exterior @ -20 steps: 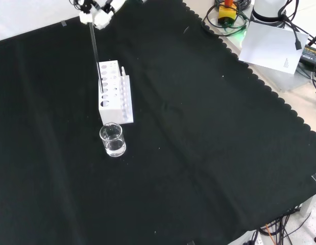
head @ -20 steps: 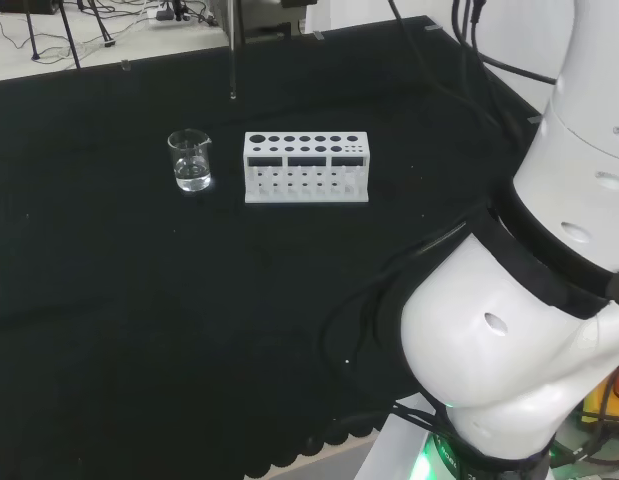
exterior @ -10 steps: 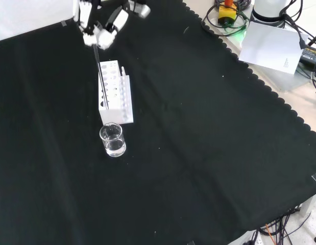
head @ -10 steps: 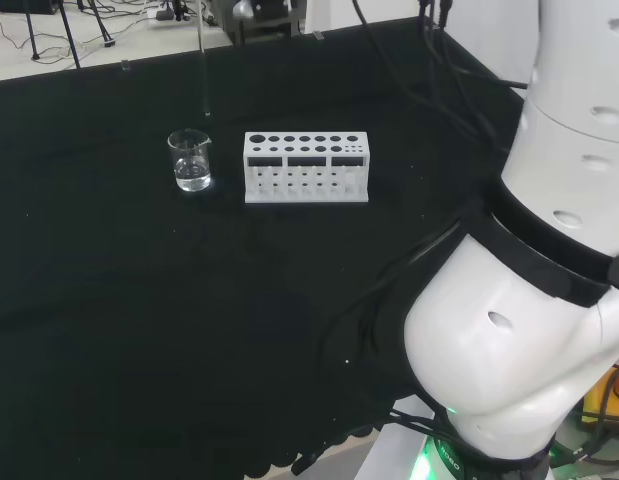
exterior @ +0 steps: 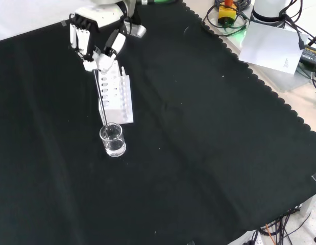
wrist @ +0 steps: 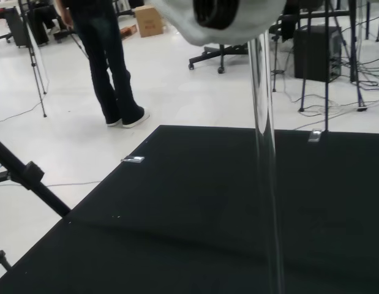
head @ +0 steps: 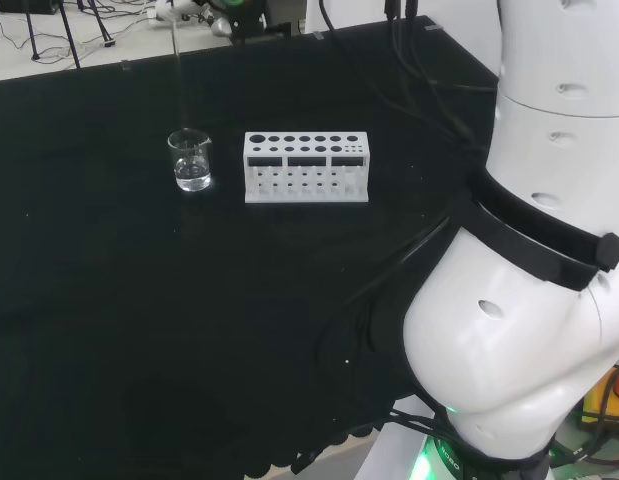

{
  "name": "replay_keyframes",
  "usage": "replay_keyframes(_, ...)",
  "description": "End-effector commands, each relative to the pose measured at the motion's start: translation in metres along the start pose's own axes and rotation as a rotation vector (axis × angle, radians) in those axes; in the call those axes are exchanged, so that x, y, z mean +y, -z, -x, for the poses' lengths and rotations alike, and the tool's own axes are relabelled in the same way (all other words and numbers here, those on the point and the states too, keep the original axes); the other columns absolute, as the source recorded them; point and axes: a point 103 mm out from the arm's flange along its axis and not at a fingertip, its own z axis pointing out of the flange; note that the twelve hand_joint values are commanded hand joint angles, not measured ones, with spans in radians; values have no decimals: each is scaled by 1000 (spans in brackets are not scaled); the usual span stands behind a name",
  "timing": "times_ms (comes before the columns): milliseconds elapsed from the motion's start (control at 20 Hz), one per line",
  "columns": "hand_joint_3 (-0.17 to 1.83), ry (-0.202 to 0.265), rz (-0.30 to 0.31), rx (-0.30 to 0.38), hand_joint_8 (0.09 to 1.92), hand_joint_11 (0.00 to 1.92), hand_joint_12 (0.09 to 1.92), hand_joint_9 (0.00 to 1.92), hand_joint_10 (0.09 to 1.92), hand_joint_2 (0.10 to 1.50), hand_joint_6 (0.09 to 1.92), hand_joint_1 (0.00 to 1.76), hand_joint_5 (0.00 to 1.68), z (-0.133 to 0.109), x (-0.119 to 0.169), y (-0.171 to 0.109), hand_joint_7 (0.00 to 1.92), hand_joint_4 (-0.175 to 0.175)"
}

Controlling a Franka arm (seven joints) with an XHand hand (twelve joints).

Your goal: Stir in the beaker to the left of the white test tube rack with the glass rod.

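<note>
- Head view: from behind and above the arm's base, looking over the white arm links (head: 529,300) across the black cloth (head: 139,330)
- Front view: from the head view's left side, high, looking down; shares the beaker (exterior: 112,140) and white test tube rack (exterior: 116,97) with the head view
- Wrist view: close along the glass rod (wrist: 264,159), toward the cloth's far edge and room floor

My black and white hand (exterior: 95,47) pinches a thin glass rod (exterior: 100,102); its tip meets the small clear glass beaker's (exterior: 112,141) rim.
</note>
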Motion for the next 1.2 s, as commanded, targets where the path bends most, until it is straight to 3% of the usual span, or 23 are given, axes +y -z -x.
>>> replay_keyframes(50,2,23,-12,22,931,1320,648,1661,697,1040,473,1302,1117,-4,8,-13,1204,-175)
replay_keyframes(850,2,35,-108,59,934,1322,647,1659,699,1040,474,1302,1117,7,4,-79,1203,-175)
replay_keyframes(1200,1,22,-123,58,937,1323,646,1658,702,1041,475,1301,1116,17,0,-86,1201,-175)
